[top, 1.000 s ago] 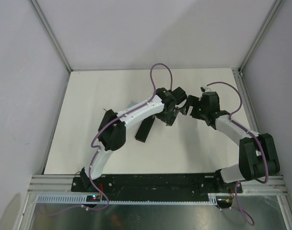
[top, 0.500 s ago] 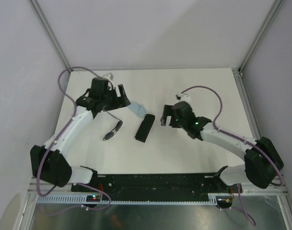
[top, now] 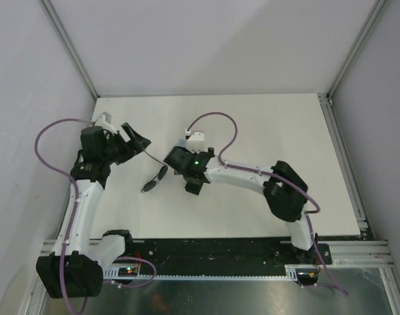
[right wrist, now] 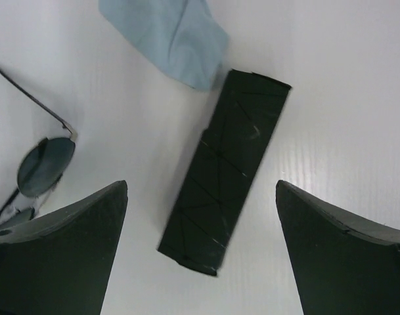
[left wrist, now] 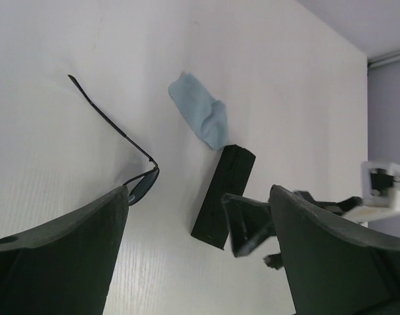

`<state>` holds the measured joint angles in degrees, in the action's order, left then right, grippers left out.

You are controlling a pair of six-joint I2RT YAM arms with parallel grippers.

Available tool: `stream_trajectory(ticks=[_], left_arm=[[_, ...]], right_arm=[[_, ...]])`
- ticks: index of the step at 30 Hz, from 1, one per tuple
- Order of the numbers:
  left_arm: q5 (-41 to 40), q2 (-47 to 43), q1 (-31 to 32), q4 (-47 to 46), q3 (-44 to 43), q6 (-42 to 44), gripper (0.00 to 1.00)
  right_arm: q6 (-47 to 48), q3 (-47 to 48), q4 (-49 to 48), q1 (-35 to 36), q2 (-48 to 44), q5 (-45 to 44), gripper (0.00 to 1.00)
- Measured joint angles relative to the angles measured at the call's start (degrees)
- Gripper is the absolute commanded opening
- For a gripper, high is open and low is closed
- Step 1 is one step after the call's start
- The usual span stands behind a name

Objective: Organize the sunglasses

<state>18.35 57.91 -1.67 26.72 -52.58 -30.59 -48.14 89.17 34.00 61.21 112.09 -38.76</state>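
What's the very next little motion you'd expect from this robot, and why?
Probably lower the right end effector onto the case and close. Its jaws stand open with the case lying centred between them, while the sunglasses lie untouched beside it.

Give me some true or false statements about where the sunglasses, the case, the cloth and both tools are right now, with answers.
1. The right tool hangs open over the black case. True.
2. The sunglasses sit inside the case. False: they lie on the table beside it.
3. The blue cloth lies at one end of the case. True.
4. The left tool grips the sunglasses. False: it is open and holds nothing.
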Motion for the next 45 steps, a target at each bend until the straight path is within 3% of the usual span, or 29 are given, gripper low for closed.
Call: stream_trajectory(ticks=[5, 9, 15, 22, 32, 40, 43, 45], left_arm=[[1.8, -3.2, -3.2, -1.1, 2.7, -0.5, 0.92], [3.0, -3.6, -3.7, -1.1, 3.5, -0.4, 0.92], [4.7, -4.3, -4.0, -1.2, 3.6, -0.4, 0.92], [6.5, -4.3, -4.0, -1.3, 3.6, -0.3, 0.92], [10.7, -3.8, -2.9, -1.9, 6.1, -0.3, 0.91], [7.2, 1.5, 11.5, -4.6, 7.3, -1.8, 0.9], [6.4, 3.3, 14.3, -6.7, 8.7, -3.1, 0.9], [5.7, 4.2, 15.0, -7.9, 9.9, -3.9, 0.9]], right_arm=[[-3.9, 14.4, 9.9, 0.4, 11.5, -3.0, 0.99], [-5.5, 15.9, 14.1, 0.2, 15.0, -2.9, 0.94], [-6.4, 15.7, 16.0, -0.9, 17.2, -0.9, 0.77], [-7.0, 9.4, 13.0, -1.7, 15.1, 0.6, 0.49], [-5.6, -9.3, 3.8, -2.1, -1.4, 4.5, 0.48], [0.1, -14.2, -5.7, -4.2, -8.5, 9.1, 0.57], [2.1, -17.0, -8.9, -5.3, -8.6, 12.3, 0.54], [3.3, -19.2, -10.6, -6.3, -8.6, 14.1, 0.61]])
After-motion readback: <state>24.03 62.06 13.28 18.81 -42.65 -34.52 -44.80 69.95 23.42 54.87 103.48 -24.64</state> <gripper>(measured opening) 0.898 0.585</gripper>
